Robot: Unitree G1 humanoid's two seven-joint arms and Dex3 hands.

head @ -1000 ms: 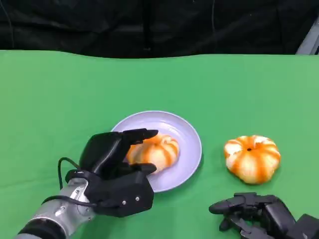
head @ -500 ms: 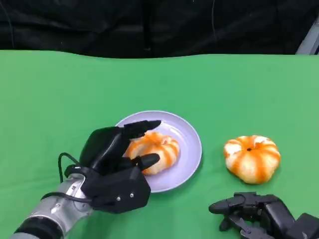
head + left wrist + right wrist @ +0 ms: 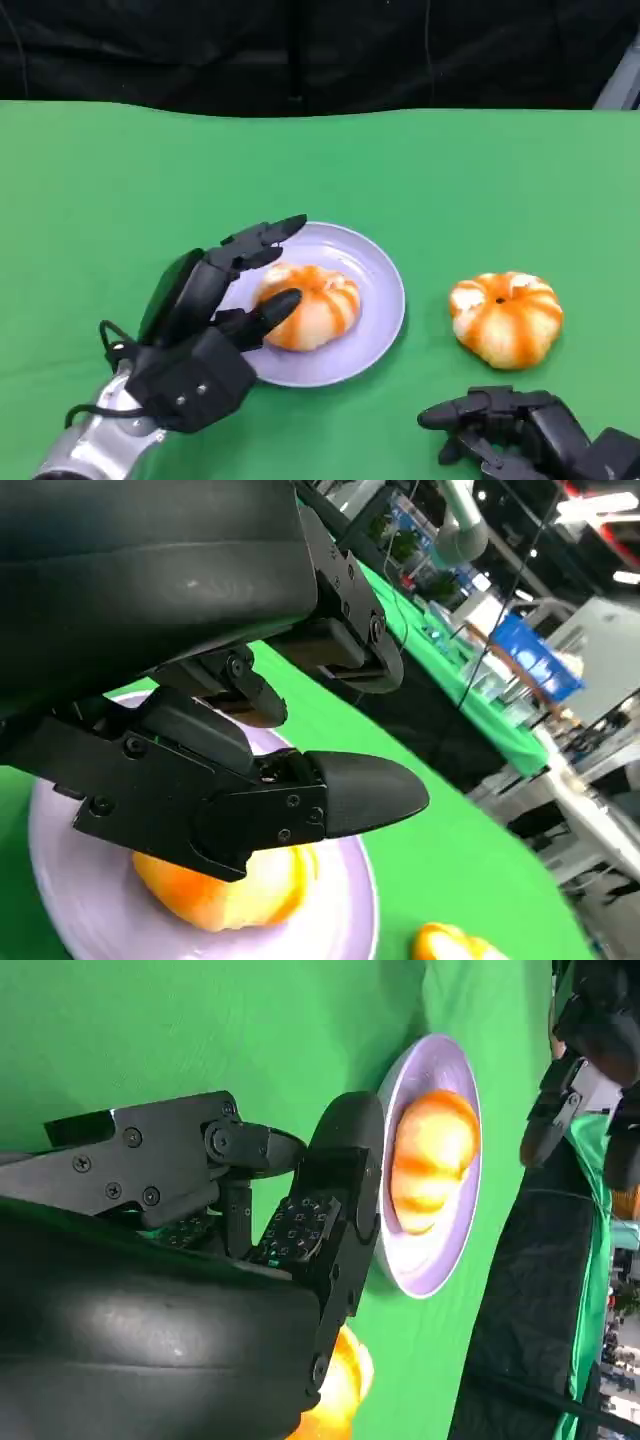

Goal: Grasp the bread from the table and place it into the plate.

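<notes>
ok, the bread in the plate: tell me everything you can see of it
The bread is a round, pumpkin-shaped bun, glossy, with orange and pale cream ribs running from its top. It sits upright in the plate, lavender and shallow, near the middle. That hand's fingers are spread apart; one fingertip lies at the bun's near edge, though contact cannot be told. The left wrist view shows its orange and cream side.

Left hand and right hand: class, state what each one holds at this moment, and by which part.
Nothing is held. The left hand is open beside the bread lying in the plate. The right hand rests empty on the table, near the second bread.
</notes>
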